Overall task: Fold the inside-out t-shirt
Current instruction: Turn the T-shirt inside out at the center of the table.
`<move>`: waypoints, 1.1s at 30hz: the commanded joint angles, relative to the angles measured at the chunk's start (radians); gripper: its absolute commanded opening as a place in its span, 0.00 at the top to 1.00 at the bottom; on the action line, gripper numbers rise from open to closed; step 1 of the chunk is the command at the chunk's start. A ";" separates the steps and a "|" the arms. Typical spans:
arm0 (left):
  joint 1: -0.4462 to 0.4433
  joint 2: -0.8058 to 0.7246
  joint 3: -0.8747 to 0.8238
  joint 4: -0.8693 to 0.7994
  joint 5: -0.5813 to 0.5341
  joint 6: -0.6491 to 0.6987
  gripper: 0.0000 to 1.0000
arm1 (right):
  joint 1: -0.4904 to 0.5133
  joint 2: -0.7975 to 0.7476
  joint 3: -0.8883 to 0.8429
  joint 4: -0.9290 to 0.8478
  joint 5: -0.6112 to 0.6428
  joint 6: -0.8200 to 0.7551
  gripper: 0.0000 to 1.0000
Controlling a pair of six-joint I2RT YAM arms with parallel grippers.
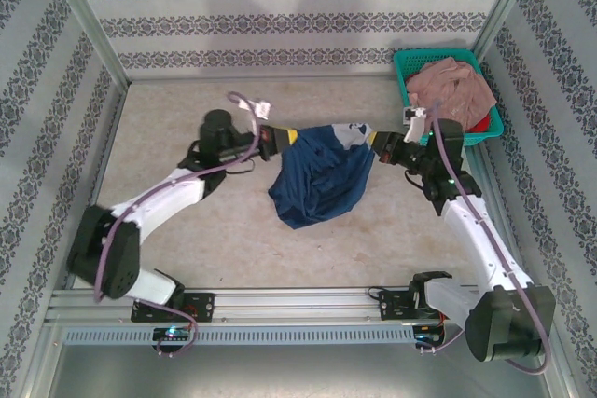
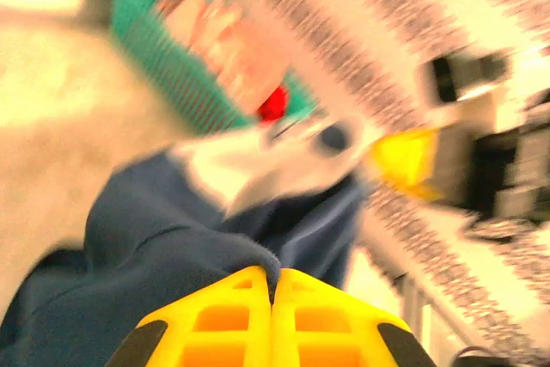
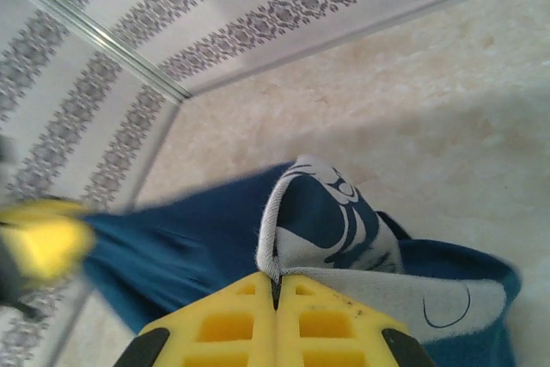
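left gripper (image 1: pixel 286 137), right gripper (image 1: pixel 375 143), both closed

The t-shirt (image 1: pixel 317 179) sits mid-table, strung between my left gripper (image 1: pixel 291 137) on its left and my right gripper (image 1: pixel 375 143) on its right, both at its far edge. The rest of it drops toward the near side over the table (image 1: pixel 187 249). The basket (image 1: pixel 403 67) is in the far right corner, just behind my right wrist, with another garment (image 1: pixel 452 90) heaped in it. My arms reach in from the near edge, one on each side.
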 commanded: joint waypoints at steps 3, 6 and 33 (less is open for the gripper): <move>0.041 -0.048 -0.014 0.112 0.200 -0.080 1.00 | 0.101 0.025 0.037 -0.080 0.216 -0.140 0.98; 0.061 -0.039 -0.028 0.198 0.231 -0.148 1.00 | 0.135 0.043 0.101 -0.246 0.423 -0.198 0.87; 0.100 -0.150 -0.026 -0.280 -0.117 0.127 1.00 | 0.285 0.181 0.163 0.079 -0.094 -0.272 1.00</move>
